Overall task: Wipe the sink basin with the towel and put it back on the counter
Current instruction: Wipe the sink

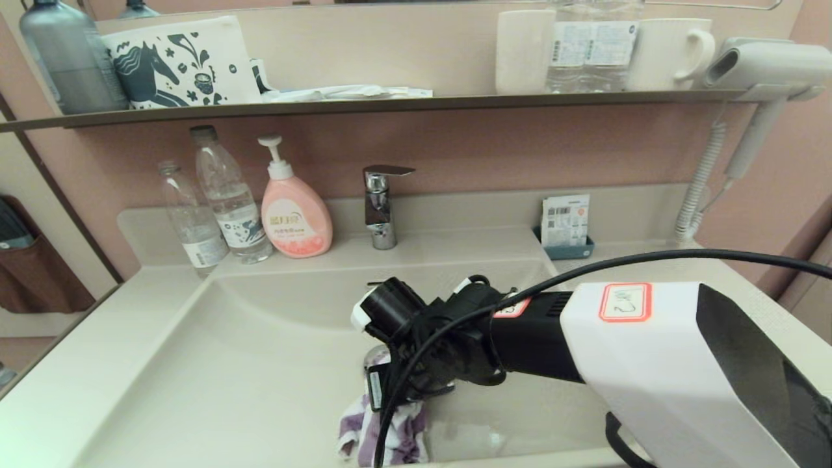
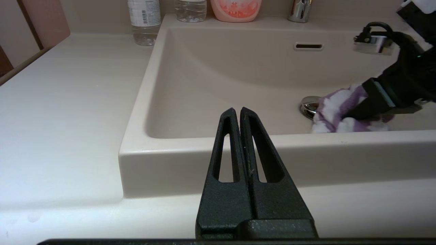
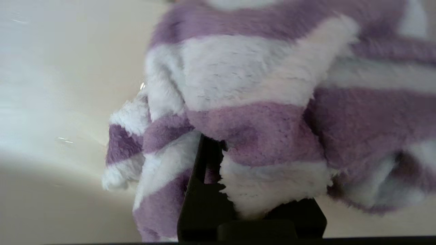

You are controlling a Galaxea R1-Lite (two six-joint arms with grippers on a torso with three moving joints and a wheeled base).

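Observation:
My right gripper (image 1: 390, 406) reaches down into the cream sink basin (image 1: 260, 351) and is shut on the purple-and-white striped towel (image 1: 383, 432), which lies bunched on the basin floor near its front wall. In the right wrist view the towel (image 3: 259, 102) drapes over the fingers and hides most of them. The left wrist view shows the towel (image 2: 344, 109) beside the chrome drain plug (image 2: 308, 105), under the overflow slot (image 2: 308, 46). My left gripper (image 2: 237, 112) is shut and empty, hovering in front of the basin's front rim, out of the head view. The counter (image 1: 65, 364) flanks the basin.
A chrome faucet (image 1: 380, 205), a pink soap pump bottle (image 1: 294, 214) and two clear water bottles (image 1: 214, 201) stand along the back edge. A small blue tray with a card (image 1: 565, 227) sits at the back right. A shelf (image 1: 390, 103) above holds cups and bottles.

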